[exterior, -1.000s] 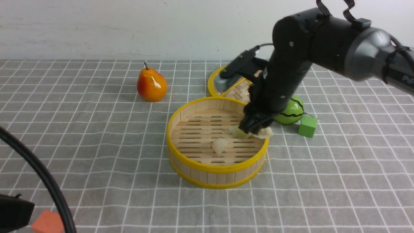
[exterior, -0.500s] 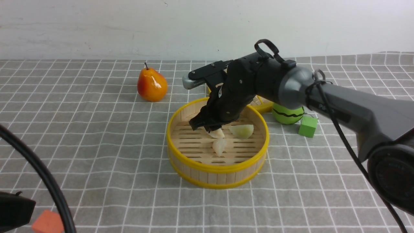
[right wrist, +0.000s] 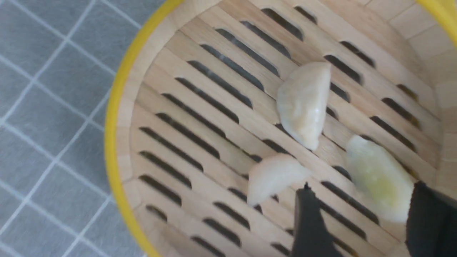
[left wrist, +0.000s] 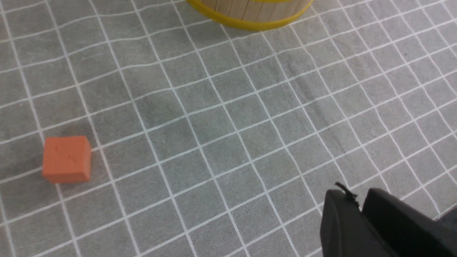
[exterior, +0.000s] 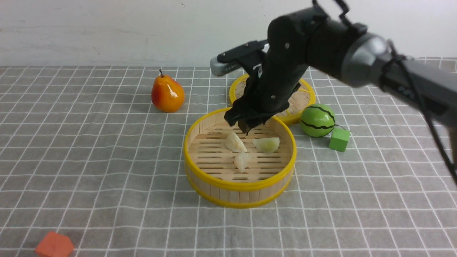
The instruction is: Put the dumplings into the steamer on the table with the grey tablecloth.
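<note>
Now hovering just above the steamer (exterior: 239,185) on the grey tablecloth (exterior: 107,160) with right gripper (exterior: 246,125) spread wide, empty. Down on its slatted floor, close together, all three dumplings (exterior: 242,161). Off near an orange cube (left wrist: 66,159), left gripper (left wrist: 358,205), jaws nearly touching, gripping nothing.

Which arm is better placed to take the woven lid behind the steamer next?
Right. The right gripper hangs open above the steamer, close beside the lid. The left gripper hangs over cloth on the near side, the steamer between it and the lid.
</note>
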Available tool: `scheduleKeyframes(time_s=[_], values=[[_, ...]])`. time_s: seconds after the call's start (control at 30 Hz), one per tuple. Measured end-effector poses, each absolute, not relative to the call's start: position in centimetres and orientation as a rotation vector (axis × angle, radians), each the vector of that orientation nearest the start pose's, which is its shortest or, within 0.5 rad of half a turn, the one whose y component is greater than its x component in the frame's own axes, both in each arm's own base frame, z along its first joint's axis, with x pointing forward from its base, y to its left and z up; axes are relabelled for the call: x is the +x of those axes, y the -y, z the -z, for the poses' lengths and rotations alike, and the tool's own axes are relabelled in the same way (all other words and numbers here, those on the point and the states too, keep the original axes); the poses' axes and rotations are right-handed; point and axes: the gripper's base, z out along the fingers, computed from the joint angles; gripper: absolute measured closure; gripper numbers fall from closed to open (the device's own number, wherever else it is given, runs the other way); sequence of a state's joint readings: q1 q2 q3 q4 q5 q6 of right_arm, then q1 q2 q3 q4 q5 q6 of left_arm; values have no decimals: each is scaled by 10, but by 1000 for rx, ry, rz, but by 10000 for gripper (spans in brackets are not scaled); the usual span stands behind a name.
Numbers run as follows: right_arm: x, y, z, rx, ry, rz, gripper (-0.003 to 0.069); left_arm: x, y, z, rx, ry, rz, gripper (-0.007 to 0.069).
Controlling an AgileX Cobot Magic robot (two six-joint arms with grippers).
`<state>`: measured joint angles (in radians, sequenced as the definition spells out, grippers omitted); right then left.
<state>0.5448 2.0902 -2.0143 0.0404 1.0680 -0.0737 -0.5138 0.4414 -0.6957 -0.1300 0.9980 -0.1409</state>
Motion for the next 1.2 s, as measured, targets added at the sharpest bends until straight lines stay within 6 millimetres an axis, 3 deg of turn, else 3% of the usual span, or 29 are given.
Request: scheduleKeyframes(time_s=[0.07,0.17,0.3,0.43,0.5,0.57,0.67,0.87,1.03,1.2], values=[[384,-237,-323,-819,-2507,-210,361,43,35,-310,370,-2170,541,540],[362,-226,-345,-846,-2504,-238,471,37,31,-287,292,-2059,597,537],[327,-211,-358,-846,-2478,-315,592,36,28,-272,185,-1938,678,533],[291,-189,-365,-789,-2373,-357,670,36,28,-271,156,-1884,705,532],[274,-178,-364,-763,-2322,-363,678,36,28,-272,154,-1876,707,531],[239,-155,-375,-698,-2172,-383,680,37,28,-272,150,-1870,711,528],[210,-136,-379,-653,-2065,-398,680,37,28,-272,150,-1870,711,523],[140,-92,-371,-572,-1873,-427,676,37,28,-272,149,-1870,711,519],[120,-79,-368,-542,-1812,-439,674,37,28,-272,149,-1869,711,515],[117,-77,-366,-546,-1821,-438,670,37,28,-272,149,-1868,711,515]])
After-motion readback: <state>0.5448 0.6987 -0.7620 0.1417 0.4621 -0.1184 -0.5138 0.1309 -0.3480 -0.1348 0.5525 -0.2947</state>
